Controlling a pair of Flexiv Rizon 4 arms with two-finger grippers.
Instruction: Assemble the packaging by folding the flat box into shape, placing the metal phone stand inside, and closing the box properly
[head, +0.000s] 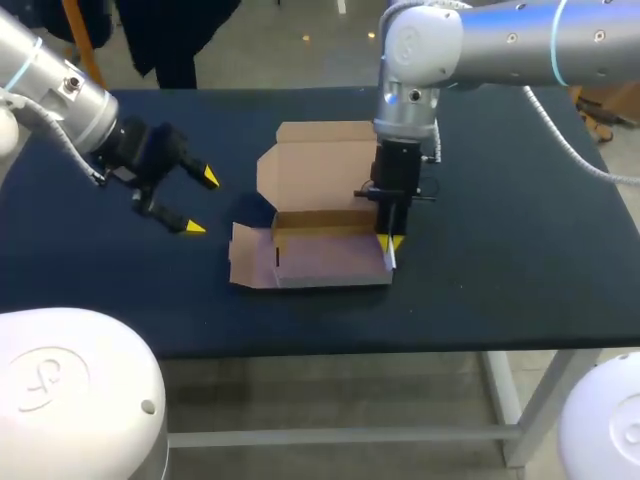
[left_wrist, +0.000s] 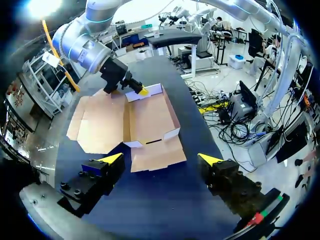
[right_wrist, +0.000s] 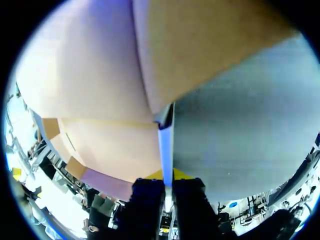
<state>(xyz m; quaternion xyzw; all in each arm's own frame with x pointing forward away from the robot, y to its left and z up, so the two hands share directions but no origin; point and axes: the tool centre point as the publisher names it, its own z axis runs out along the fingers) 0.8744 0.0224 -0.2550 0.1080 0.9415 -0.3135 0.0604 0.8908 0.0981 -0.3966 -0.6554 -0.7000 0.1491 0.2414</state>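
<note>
A brown cardboard box (head: 320, 215) lies partly folded on the dark table (head: 500, 260), its lid flap flat behind it and its front wall raised. My right gripper (head: 390, 243) points down aslant at the box's right front corner. In the right wrist view my right gripper (right_wrist: 167, 175) is shut on the thin edge of the side flap (right_wrist: 166, 145). My left gripper (head: 200, 203) hangs open to the left of the box, touching nothing. In the left wrist view the box (left_wrist: 145, 120) lies ahead of the left gripper (left_wrist: 161, 159). No phone stand shows in any view.
Bare table surface (left_wrist: 165, 200) lies between the left gripper and the box. The table's front edge (head: 400, 345) runs close below the box. My right arm (left_wrist: 95, 50) comes down over the box's far side.
</note>
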